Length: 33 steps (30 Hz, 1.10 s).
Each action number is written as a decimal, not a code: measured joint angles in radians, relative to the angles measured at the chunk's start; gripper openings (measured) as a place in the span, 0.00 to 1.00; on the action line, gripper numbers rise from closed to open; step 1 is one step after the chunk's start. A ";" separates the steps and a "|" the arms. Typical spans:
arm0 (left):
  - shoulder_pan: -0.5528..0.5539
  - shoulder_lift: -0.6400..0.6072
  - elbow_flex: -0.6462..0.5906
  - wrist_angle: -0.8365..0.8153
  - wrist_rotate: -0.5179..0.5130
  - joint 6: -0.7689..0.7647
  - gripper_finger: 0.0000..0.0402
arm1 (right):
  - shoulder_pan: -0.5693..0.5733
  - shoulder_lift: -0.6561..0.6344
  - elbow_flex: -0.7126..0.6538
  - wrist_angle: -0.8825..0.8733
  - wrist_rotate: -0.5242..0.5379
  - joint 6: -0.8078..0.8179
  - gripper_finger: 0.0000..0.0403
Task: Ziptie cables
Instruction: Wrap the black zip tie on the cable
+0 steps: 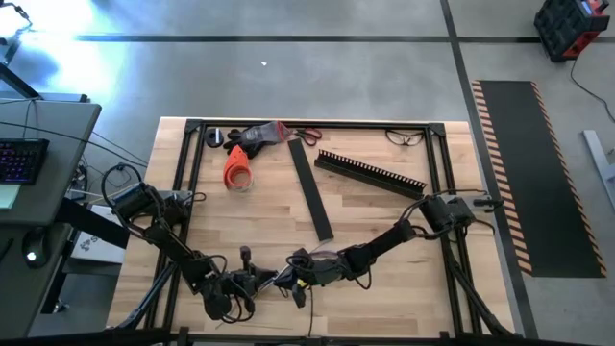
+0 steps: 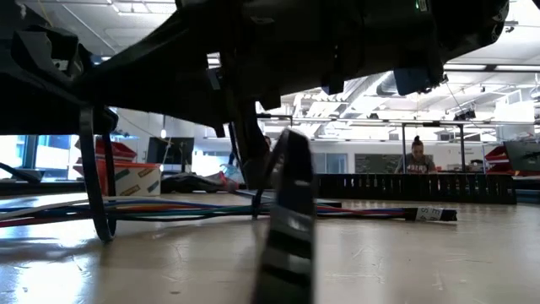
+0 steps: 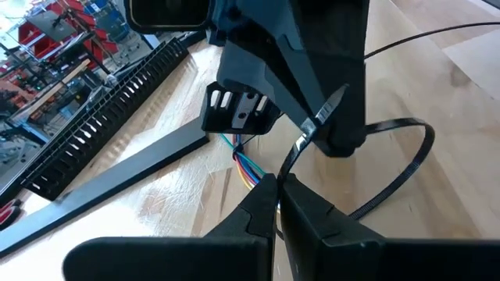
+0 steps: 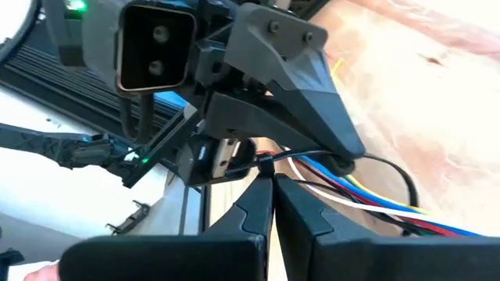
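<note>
Closed dark fingers of the left gripper (image 3: 277,191) are seen pinching the looped zip tie (image 3: 406,152), with the cables (image 3: 246,164) just ahead, running lengthwise away towards the right gripper (image 4: 272,186), likewise closed on the tie. The low view shows the cables lying flat along the surface (image 2: 405,253).

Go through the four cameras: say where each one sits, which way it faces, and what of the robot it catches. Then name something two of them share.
High view: above the table, looking straight down; both arms, with the left gripper and right gripper meeting at the near edge.
Low view: at table-top height, facing the room; arm housings overhead, the cables lying across the table.
Left wrist view: on the left wrist, looking past shut fingers at the right gripper and a black zip tie.
Right wrist view: on the right wrist, looking past shut fingers at the left gripper.
Shared: both wrist views show the cables and zip tie.
</note>
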 joint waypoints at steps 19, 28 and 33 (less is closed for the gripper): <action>-0.001 0.000 0.041 0.008 -0.013 0.079 0.00 | -0.021 0.098 0.004 0.098 -0.001 0.017 0.00; -0.018 -0.001 0.043 0.009 -0.070 0.079 0.00 | -0.016 0.035 0.000 -0.126 -0.056 -0.109 0.00; -0.018 -0.001 0.043 0.009 -0.068 0.070 0.00 | -0.013 -0.038 -0.004 -0.372 -0.038 -0.178 0.00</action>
